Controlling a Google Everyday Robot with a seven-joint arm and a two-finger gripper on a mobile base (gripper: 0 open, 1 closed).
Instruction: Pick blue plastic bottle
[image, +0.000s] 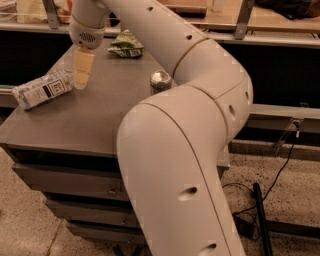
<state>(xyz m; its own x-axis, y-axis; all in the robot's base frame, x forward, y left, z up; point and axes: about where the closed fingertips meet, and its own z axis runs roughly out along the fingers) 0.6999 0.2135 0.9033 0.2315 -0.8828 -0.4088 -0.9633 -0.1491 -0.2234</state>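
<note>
Beside jaws, blue plastic bottle (42, 90) crosswise

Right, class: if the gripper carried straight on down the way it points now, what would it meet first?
Probably the blue plastic bottle, at the end lying under the gripper; depth is unclear, so it may meet the cabinet top beside it instead.
</note>
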